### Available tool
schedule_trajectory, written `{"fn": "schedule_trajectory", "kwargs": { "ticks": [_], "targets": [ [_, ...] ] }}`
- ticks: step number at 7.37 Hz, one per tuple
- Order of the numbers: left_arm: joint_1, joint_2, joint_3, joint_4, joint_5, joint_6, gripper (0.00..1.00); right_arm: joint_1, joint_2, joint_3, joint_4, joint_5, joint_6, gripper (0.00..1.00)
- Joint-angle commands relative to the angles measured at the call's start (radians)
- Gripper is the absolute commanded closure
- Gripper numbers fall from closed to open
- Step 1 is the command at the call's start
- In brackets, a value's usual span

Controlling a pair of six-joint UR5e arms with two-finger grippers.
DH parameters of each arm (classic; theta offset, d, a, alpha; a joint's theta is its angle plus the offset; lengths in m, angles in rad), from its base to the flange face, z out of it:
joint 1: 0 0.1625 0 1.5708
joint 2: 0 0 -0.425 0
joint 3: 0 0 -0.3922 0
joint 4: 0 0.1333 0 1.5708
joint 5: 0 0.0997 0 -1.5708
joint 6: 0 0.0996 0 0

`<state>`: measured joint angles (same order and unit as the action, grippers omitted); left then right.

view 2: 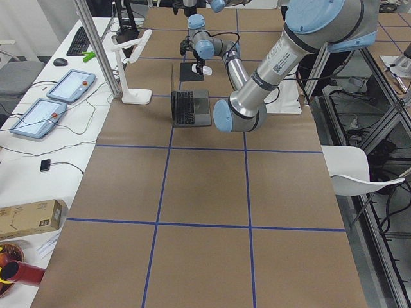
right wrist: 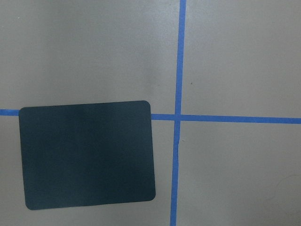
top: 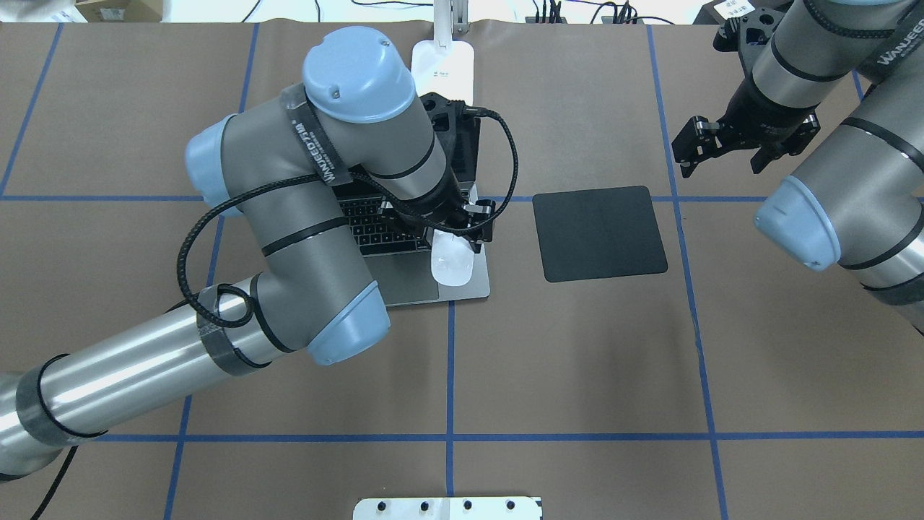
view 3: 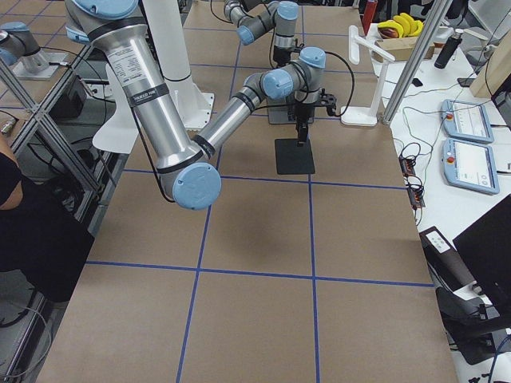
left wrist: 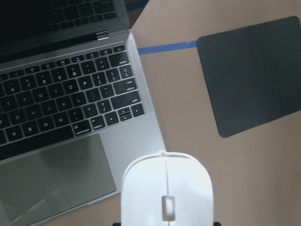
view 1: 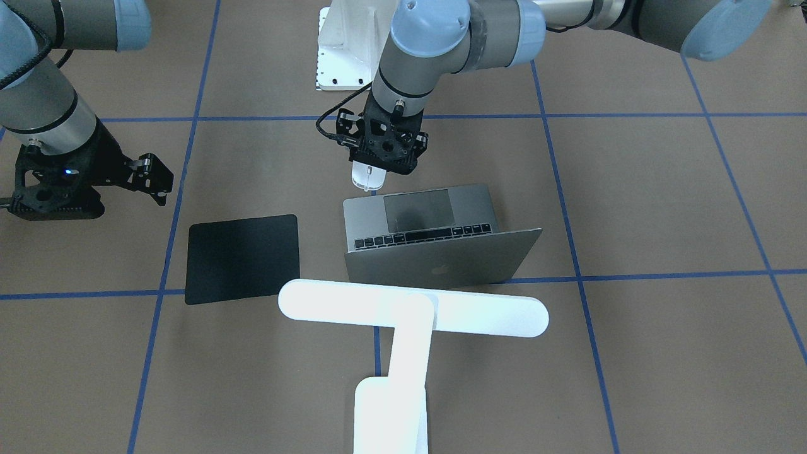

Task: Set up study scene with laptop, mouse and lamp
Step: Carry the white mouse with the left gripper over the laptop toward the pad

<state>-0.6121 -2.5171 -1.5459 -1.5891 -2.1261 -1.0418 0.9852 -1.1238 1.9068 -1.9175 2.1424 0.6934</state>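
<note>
Robotics lab. Bench (top: 577,347) papered brown, gridded with blue tape (top: 450,375). Teach pendants (view 2: 70,85) on a white side table (view 2: 64,138), aluminium framing (view 2: 96,45) alongside.

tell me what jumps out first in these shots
The left gripper on its big arm, shut on the white mouse over the open laptop's front corner, on the side toward the black mat. Next comes the bright white lamp, standing just behind the laptop's lid.

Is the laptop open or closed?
Open. The laptop shows its keys and trackpad, and its lid stands up behind them.
</note>
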Motion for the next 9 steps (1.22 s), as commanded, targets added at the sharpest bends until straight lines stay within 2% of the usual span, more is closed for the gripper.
{"fn": "schedule_trajectory", "kwargs": {
  "ticks": [1, 4, 7, 9],
  "targets": [
    [0.002, -0.087, 0.114, -0.014, 0.000, -0.001, 0.35, 0.006, -0.001, -0.003, 0.000, 0.001, 0.000, 0.00],
    [0.037, -0.193, 0.240, -0.019, 0.002, -0.032, 0.35, 0.020, -0.013, -0.011, 0.000, 0.002, -0.005, 0.00],
    [0.060, -0.226, 0.341, -0.120, 0.011, -0.047, 0.35, 0.021, -0.013, -0.009, 0.000, 0.005, -0.003, 0.00],
    [0.060, -0.268, 0.393, -0.121, 0.011, -0.040, 0.35, 0.024, -0.016, -0.009, 0.000, 0.008, -0.003, 0.00]
  ]
}}
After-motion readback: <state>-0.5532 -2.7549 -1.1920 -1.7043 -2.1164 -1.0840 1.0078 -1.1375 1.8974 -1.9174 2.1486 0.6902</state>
